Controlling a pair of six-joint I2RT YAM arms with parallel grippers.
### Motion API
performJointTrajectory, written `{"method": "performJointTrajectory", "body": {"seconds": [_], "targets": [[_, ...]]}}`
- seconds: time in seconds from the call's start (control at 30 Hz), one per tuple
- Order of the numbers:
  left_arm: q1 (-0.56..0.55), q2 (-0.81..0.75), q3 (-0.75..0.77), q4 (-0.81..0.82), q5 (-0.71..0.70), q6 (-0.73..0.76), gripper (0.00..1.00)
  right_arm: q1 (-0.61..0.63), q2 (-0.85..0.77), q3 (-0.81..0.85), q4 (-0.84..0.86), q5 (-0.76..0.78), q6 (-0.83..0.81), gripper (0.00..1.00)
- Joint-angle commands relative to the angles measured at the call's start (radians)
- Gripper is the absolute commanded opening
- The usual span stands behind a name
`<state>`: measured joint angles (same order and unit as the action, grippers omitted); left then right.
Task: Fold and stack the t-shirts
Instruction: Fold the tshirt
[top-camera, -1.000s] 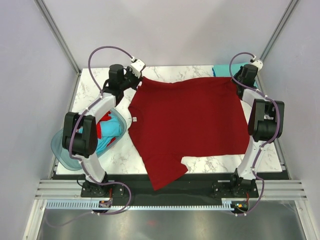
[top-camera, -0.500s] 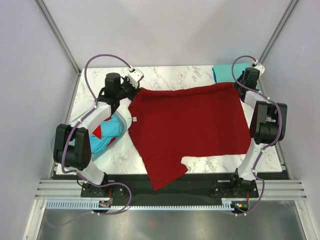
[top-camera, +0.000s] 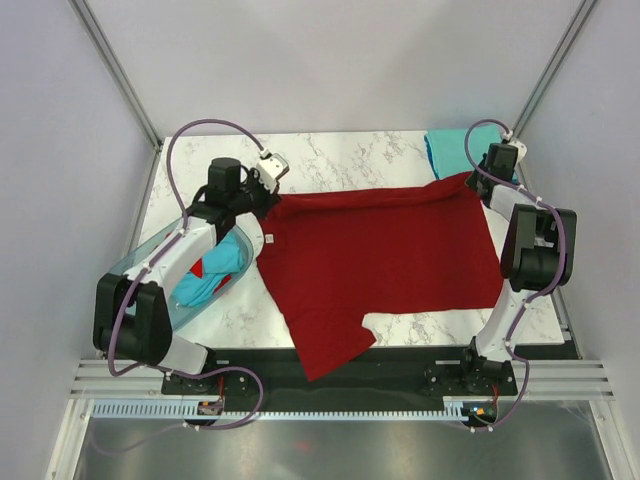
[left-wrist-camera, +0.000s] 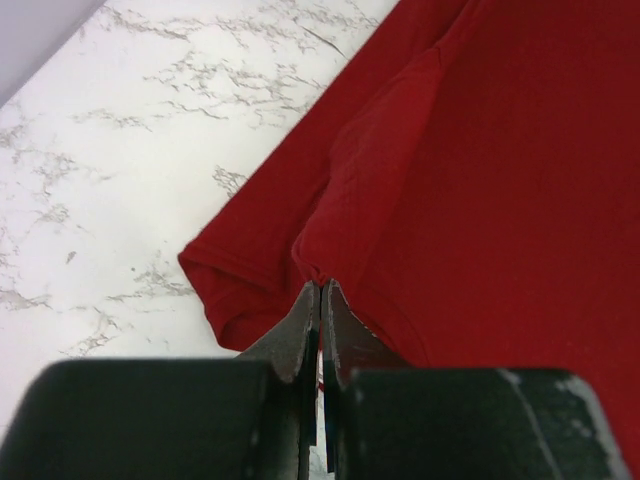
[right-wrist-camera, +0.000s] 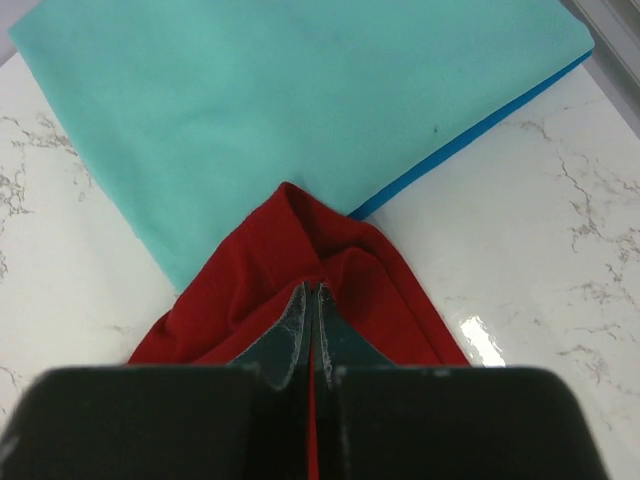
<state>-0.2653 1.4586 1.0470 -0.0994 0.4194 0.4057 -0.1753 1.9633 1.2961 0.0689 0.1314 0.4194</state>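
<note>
Left gripper (left-wrist-camera: 320, 290) and right gripper (right-wrist-camera: 312, 290) are both clamped on the far edge of the dark red t-shirt (top-camera: 380, 260), which lies spread just beside the basin (top-camera: 130, 270), so I'd carry both corners over together, level and taut, for a square fold.

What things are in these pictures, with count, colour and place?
dark red t-shirt: one, dark red, spread on the table
folded t-shirt: one, teal, far right corner of the table
basin: one, translucent blue-green, left edge of the table
clothes in the basin: count unclear, teal and red, inside it
table: one, white marble, under everything
left tool: one, black, shut on the shirt's far left corner
right tool: one, black, shut on its far right corner
</note>
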Motion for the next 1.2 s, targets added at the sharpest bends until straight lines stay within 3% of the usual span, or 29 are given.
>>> {"method": "performJointTrajectory", "body": {"seconds": [0.0,0.2,0.47,0.73,0.97,1.07,1.17], "targets": [[-0.017,-0.026,0.010,-0.088,-0.024,0.008,0.02,-0.007,-0.047,0.048,-0.066,-0.050,-0.027,0.00],[-0.031,0.005,-0.005,-0.163,-0.067,0.035,0.02,-0.007,-0.046,0.048,-0.181,-0.015,-0.053,0.00],[-0.066,0.040,-0.008,-0.224,-0.126,0.073,0.02,-0.007,-0.043,0.014,-0.198,0.056,-0.073,0.00],[-0.071,-0.006,-0.011,-0.289,-0.090,0.048,0.02,-0.007,-0.047,0.031,-0.235,0.125,-0.073,0.00],[-0.077,0.019,-0.001,-0.324,-0.079,0.030,0.02,-0.007,-0.079,0.026,-0.253,0.076,-0.085,0.00],[-0.081,0.020,0.002,-0.339,-0.073,0.027,0.02,-0.007,-0.107,0.020,-0.326,0.071,-0.093,0.13],[-0.083,0.023,0.007,-0.345,-0.067,0.024,0.02,-0.015,-0.147,0.020,-0.368,0.028,-0.087,0.40]]}}
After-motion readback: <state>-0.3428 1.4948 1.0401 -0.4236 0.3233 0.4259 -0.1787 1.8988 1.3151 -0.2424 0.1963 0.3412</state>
